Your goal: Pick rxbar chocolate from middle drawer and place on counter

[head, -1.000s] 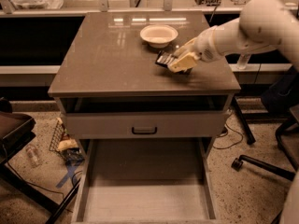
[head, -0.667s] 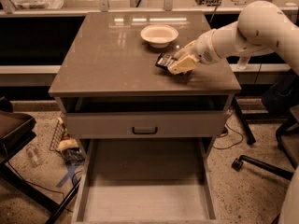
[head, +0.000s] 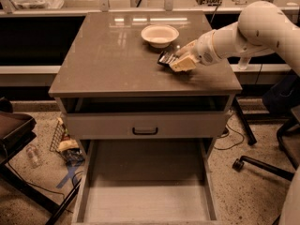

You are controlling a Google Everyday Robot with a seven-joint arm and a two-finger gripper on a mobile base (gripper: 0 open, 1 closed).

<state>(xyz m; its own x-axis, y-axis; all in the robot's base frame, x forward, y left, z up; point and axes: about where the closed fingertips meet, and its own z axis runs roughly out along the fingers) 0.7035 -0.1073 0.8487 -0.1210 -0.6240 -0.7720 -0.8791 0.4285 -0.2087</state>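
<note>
The rxbar chocolate (head: 164,58), a small black bar, is at the right side of the counter (head: 108,60), at or just above its surface, just in front of a white bowl (head: 160,34). My gripper (head: 177,61) reaches in from the right on the white arm and is opening at the bar's right end, low over the counter. The middle drawer (head: 145,193) is pulled out wide at the bottom of the view, and its flat grey base is bare.
A shut drawer front with a black handle (head: 145,131) sits above the open drawer. A pale ledge with metal posts (head: 140,6) runs behind. Chair wheels and legs (head: 253,162) stand at the right, and litter (head: 68,146) and a dark seat (head: 14,128) at the left.
The gripper has started to open, staying in place with the bar over the counter. The drawer and the bowl have not moved.
</note>
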